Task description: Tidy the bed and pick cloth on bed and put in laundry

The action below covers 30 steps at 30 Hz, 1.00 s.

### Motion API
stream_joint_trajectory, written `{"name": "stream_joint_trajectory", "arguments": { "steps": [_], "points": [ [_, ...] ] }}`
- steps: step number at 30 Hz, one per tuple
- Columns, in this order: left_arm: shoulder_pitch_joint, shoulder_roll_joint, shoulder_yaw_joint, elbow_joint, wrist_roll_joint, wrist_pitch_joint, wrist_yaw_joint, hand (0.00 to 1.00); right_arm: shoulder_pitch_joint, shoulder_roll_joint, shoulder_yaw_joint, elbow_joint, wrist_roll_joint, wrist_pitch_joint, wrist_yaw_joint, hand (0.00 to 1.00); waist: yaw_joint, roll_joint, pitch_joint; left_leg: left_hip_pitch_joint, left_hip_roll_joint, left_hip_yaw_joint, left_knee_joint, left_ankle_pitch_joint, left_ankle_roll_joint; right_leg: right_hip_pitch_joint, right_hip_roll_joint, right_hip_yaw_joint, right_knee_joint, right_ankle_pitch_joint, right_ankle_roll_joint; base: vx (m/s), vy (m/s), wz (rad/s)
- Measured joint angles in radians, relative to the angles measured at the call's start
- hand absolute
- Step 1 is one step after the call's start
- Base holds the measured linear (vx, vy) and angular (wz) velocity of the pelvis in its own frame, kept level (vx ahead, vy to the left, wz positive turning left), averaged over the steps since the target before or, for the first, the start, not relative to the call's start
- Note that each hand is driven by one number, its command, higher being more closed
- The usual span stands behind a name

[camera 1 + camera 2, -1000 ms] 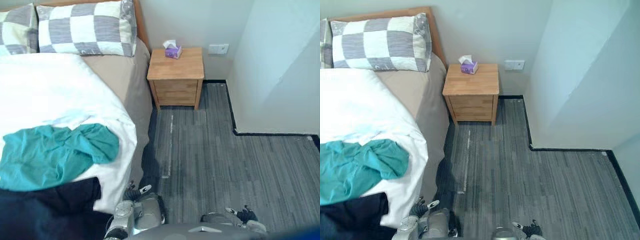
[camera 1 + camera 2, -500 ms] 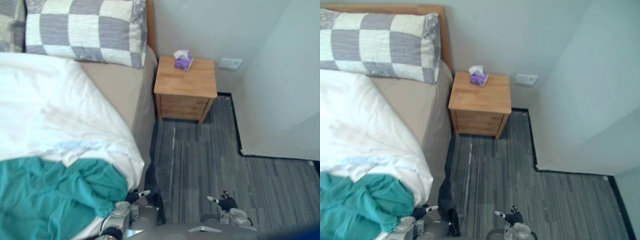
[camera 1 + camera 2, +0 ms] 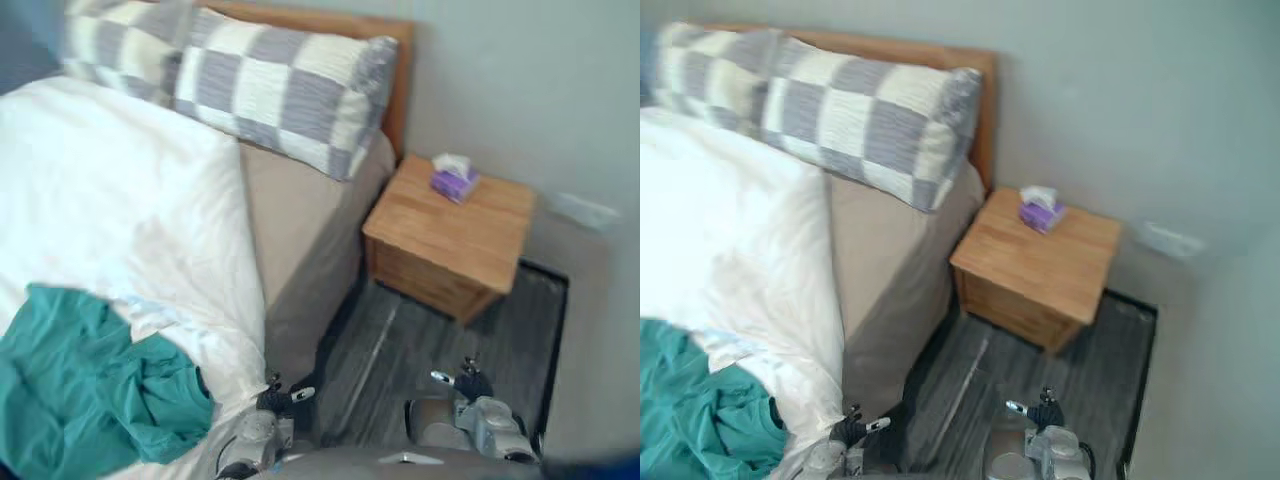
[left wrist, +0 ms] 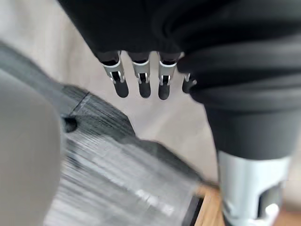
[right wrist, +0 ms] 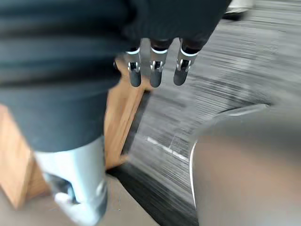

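A crumpled teal cloth (image 3: 90, 400) lies on the white duvet (image 3: 120, 190) near the bed's corner closest to me. The bed's beige sheet (image 3: 300, 220) shows beside the duvet. My left hand (image 3: 283, 396) hangs low beside the bed's edge, just right of the teal cloth and apart from it. In the left wrist view its fingers (image 4: 141, 82) are straight and hold nothing. My right hand (image 3: 463, 382) hangs over the grey floor, and its fingers (image 5: 154, 70) are also straight and empty.
Two checkered pillows (image 3: 290, 95) lean on the wooden headboard (image 3: 400, 60). A wooden nightstand (image 3: 450, 235) with a purple tissue box (image 3: 453, 180) stands right of the bed. A narrow strip of grey floor (image 3: 390, 340) runs between bed and nightstand.
The camera has turned, so the bed and nightstand now sit slanted in the picture. The dark cloth seen one second ago is out of frame. Both hands stay low and empty.
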Motion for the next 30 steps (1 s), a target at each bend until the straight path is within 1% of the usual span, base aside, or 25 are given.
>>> {"name": "stream_joint_trajectory", "arguments": {
  "steps": [2,3,6,7,8,9,10,11,12,13,14,15,16,17,18,19,20,21,22,23,24,25,26,28,30],
  "points": [
    [0.006,0.002,0.01,0.0,-0.01,-0.004,0.003,0.0,-0.01,-0.001,0.012,0.024,-0.011,0.002,0.001,0.0,0.008,0.001,-0.005,-0.036,0.014,-0.058,0.014,0.024,-0.011,0.043,0.003,-0.079,-0.044,0.004,-0.006,0.12,-0.2,1.3],
    [0.018,0.006,0.009,0.0,-0.028,-0.005,0.002,0.0,-0.011,-0.001,0.021,0.045,-0.028,0.003,0.001,0.0,0.013,0.0,-0.025,-0.074,0.015,-0.095,0.019,0.045,-0.016,0.069,0.002,-0.138,-0.085,0.011,-0.017,0.14,-0.121,1.32],
    [0.022,0.008,0.008,0.0,-0.045,-0.006,0.004,0.0,-0.009,0.006,0.047,0.068,-0.03,0.002,0.002,0.0,0.029,-0.012,-0.045,-0.134,-0.004,-0.12,0.019,0.089,-0.032,0.128,-0.013,-0.252,-0.161,0.023,-0.019,0.14,-0.042,1.37],
    [0.022,0.019,0.004,0.0,-0.049,-0.007,0.004,0.0,-0.011,0.021,0.046,0.086,-0.031,0.003,0.003,0.0,0.028,-0.025,-0.059,-0.161,-0.021,-0.059,-0.003,0.136,-0.022,0.15,-0.04,-0.319,-0.196,0.032,-0.014,0.09,0.047,1.52],
    [0.018,0.031,-0.004,0.0,-0.064,-0.007,0.004,0.0,-0.014,0.027,0.039,0.094,-0.031,0.003,0.003,0.0,0.029,-0.042,-0.061,-0.181,-0.035,0.052,-0.033,0.194,0.003,0.17,-0.064,-0.385,-0.223,0.044,-0.01,0.07,0.045,1.49],
    [0.018,0.033,-0.004,0.0,-0.067,-0.007,0.005,0.0,-0.015,0.029,0.038,0.095,-0.031,0.003,0.003,0.0,0.027,-0.048,-0.063,-0.184,-0.039,0.107,-0.049,0.214,0.014,0.173,-0.07,-0.402,-0.233,0.05,-0.007,0.05,0.039,1.28],
    [0.015,0.035,-0.003,-0.001,-0.08,-0.007,0.006,0.0,-0.024,0.033,0.037,0.1,-0.031,0.003,0.003,0.0,0.029,-0.048,-0.063,-0.195,-0.046,0.327,-0.07,0.237,0.035,0.18,-0.08,-0.455,-0.255,0.064,-0.007,0.04,0.072,1.13],
    [0.005,0.046,-0.003,0.002,-0.082,-0.001,0.005,0.0,-0.025,0.045,0.029,0.099,-0.03,0.003,0.003,0.0,0.029,-0.049,-0.055,-0.202,-0.05,0.499,-0.054,0.226,0.06,0.198,-0.094,-0.501,-0.257,0.065,-0.006,0.03,0.071,1.06],
    [0.005,0.048,-0.003,0.001,-0.083,-0.002,0.005,0.0,-0.025,0.049,0.02,0.099,-0.03,0.004,0.002,0.0,0.028,-0.053,-0.053,-0.203,-0.054,0.523,-0.046,0.228,0.064,0.208,-0.102,-0.514,-0.257,0.067,-0.003,0.03,0.133,0.89],
    [0.009,0.048,-0.004,0.0,-0.081,-0.002,0.004,0.0,-0.018,0.049,-0.001,0.1,-0.027,0.011,0.001,0.0,0.029,-0.064,-0.05,-0.203,-0.086,0.582,-0.042,0.247,0.09,0.239,-0.119,-0.554,-0.274,0.071,0.009,-0.01,0.119,0.83],
    [0.013,0.049,-0.003,0.0,-0.081,-0.001,0.003,0.0,-0.015,0.054,-0.011,0.098,-0.025,0.013,-0.001,0.0,0.026,-0.068,-0.051,-0.196,-0.116,0.591,-0.068,0.266,0.115,0.263,-0.128,-0.588,-0.297,0.078,0.024,-0.01,0.119,0.79],
    [0.016,0.049,-0.003,0.001,-0.082,0.0,0.003,0.0,-0.014,0.054,-0.015,0.098,-0.024,0.013,-0.003,0.0,0.025,-0.067,-0.052,-0.187,-0.126,0.586,-0.09,0.272,0.119,0.27,-0.133,-0.601,-0.305,0.08,0.028,-0.01,0.122,0.82],
    [0.022,0.048,-0.003,0.0,-0.08,0.0,0.002,0.0,-0.013,0.054,-0.033,0.098,-0.024,0.015,-0.004,0.0,0.023,-0.062,-0.055,-0.159,-0.162,0.554,-0.18,0.309,0.127,0.279,-0.137,-0.627,-0.308,0.07,0.045,0.0,0.129,0.84],
    [0.019,0.05,-0.001,-0.001,-0.081,0.004,0.0,0.0,-0.016,0.059,-0.048,0.095,-0.023,0.018,-0.005,0.0,0.018,-0.067,-0.047,-0.163,-0.184,0.516,-0.189,0.314,0.133,0.299,-0.146,-0.662,-0.31,0.064,0.052,0.0,0.143,0.87],
    [0.018,0.055,0.0,-0.003,-0.082,0.004,0.0,0.0,-0.016,0.06,-0.053,0.094,-0.023,0.021,-0.005,0.0,0.019,-0.072,-0.044,-0.163,-0.191,0.501,-0.189,0.315,0.135,0.307,-0.15,-0.673,-0.31,0.061,0.056,0.0,0.114,0.89],
    [0.011,0.064,0.0,-0.003,-0.081,0.008,-0.003,0.0,-0.015,0.07,-0.083,0.089,-0.023,0.026,-0.005,0.0,0.025,-0.092,-0.038,-0.156,-0.224,0.481,-0.188,0.29,0.152,0.337,-0.18,-0.71,-0.307,0.054,0.069,0.04,0.137,0.69],
    [0.013,0.075,0.001,-0.002,-0.079,0.014,-0.005,0.0,0.004,0.091,-0.114,0.09,-0.023,0.031,-0.005,0.0,0.026,-0.129,-0.053,-0.147,-0.256,0.514,-0.172,0.223,0.173,0.347,-0.224,-0.73,-0.265,0.059,0.1,0.1,0.136,0.67],
    [0.013,0.078,0.0,0.0,-0.074,0.016,-0.005,0.0,0.012,0.089,-0.118,0.089,-0.023,0.032,-0.005,0.0,0.021,-0.132,-0.056,-0.153,-0.254,0.537,-0.144,0.199,0.17,0.343,-0.246,-0.728,-0.213,0.059,0.098,0.16,0.133,0.58],
    [0.012,0.073,-0.002,0.018,-0.072,0.02,-0.004,0.0,0.007,0.07,-0.118,0.064,-0.004,0.032,-0.004,0.0,0.005,-0.102,-0.046,-0.152,-0.235,0.52,-0.114,0.195,0.172,0.289,-0.278,-0.628,-0.045,0.091,0.042,0.18,0.153,0.62],
    [0.022,0.073,-0.006,0.018,-0.07,0.023,-0.004,0.0,0.006,0.066,-0.113,0.044,-0.003,0.032,-0.004,0.0,-0.012,-0.071,-0.053,-0.135,-0.211,0.491,-0.128,0.195,0.172,0.222,-0.264,-0.494,0.062,0.139,-0.026,0.21,0.164,0.6],
    [0.022,0.074,-0.007,0.017,-0.068,0.023,-0.004,0.0,0.007,0.073,-0.111,0.042,-0.003,0.032,-0.003,0.0,-0.012,-0.063,-0.047,-0.122,-0.197,0.478,-0.141,0.197,0.175,0.185,-0.23,-0.388,0.086,0.11,-0.017,0.21,0.142,0.41],
    [0.021,0.083,-0.004,0.018,-0.066,0.023,-0.004,0.0,0.007,0.083,-0.11,0.04,0.002,0.03,-0.001,0.0,-0.009,-0.071,-0.048,-0.109,-0.187,0.469,-0.154,0.2,0.18,0.164,-0.209,-0.327,0.078,0.07,-0.002,0.19,0.063,0.27],
    [0.022,0.092,-0.002,0.018,-0.066,0.024,-0.004,0.0,0.007,0.09,-0.11,0.04,0.015,0.03,-0.001,0.0,-0.007,-0.079,-0.051,-0.102,-0.18,0.457,-0.16,0.204,0.182,0.151,-0.202,-0.316,0.06,0.05,0.006,0.2,0.049,0.33],
    [0.022,0.102,-0.002,0.019,-0.066,0.025,-0.004,0.0,0.009,0.095,-0.11,0.04,0.025,0.029,-0.003,0.0,-0.007,-0.088,-0.05,-0.077,-0.166,0.442,-0.169,0.2,0.165,0.141,-0.191,-0.315,-0.008,0.05,0.007,0.18,0.006,0.33],
    [0.026,0.106,-0.002,0.018,-0.066,0.029,-0.004,0.0,0.013,0.095,-0.109,0.04,0.043,0.022,-0.004,0.0,-0.006,-0.088,-0.05,-0.058,-0.15,0.414,-0.167,0.186,0.14,0.128,-0.17,-0.267,-0.142,0.076,0.042,0.19,-0.057,0.35]
  ]
}}
